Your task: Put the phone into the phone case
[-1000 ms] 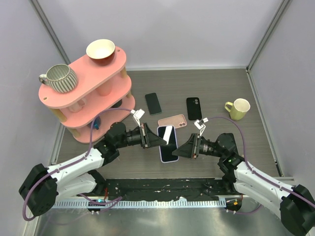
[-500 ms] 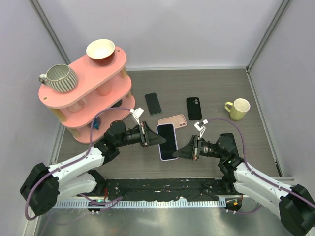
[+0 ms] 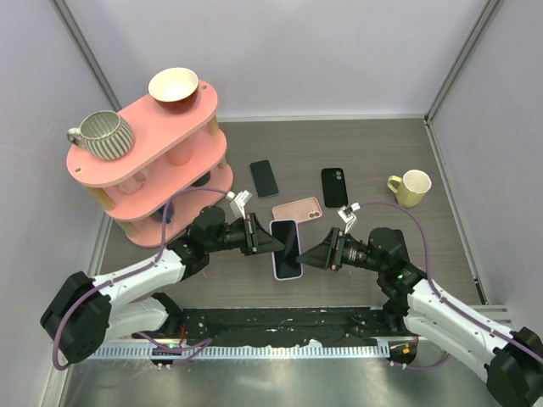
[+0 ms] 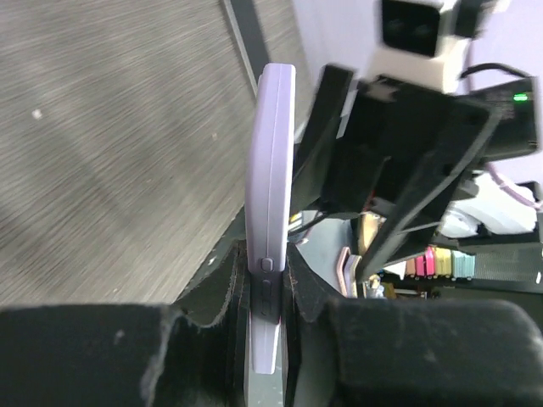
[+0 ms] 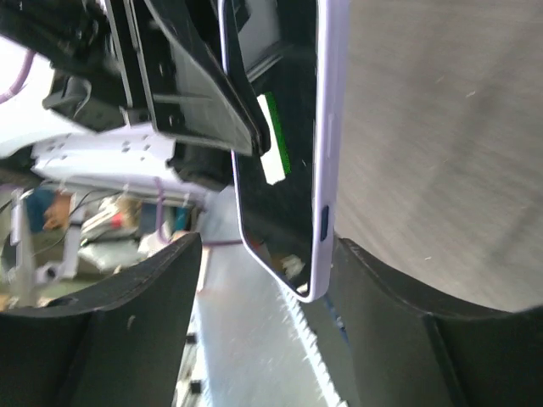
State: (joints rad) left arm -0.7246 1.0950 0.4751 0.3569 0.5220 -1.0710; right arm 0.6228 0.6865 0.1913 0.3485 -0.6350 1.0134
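Phone with a lilac rim and a black glass screen (image 3: 287,248) sits just below the middle of the top view, screen facing the camera, between the two arms. Left gripper (image 3: 273,244) is clamped on the phone's left long edge; in the left wrist view its black pads (image 4: 216,292) pinch it front and back. Right gripper (image 3: 309,256) has its jaws parted on either side of the opposite edge, with a clear gap on the screen side, gripping nothing. Further up the frame, on the grey wood-grain table (image 3: 373,153), lie a flat pink phone case (image 3: 297,209), a black phone-sized slab (image 3: 334,186) and a dark-screened phone (image 3: 264,178), all apart from the grippers
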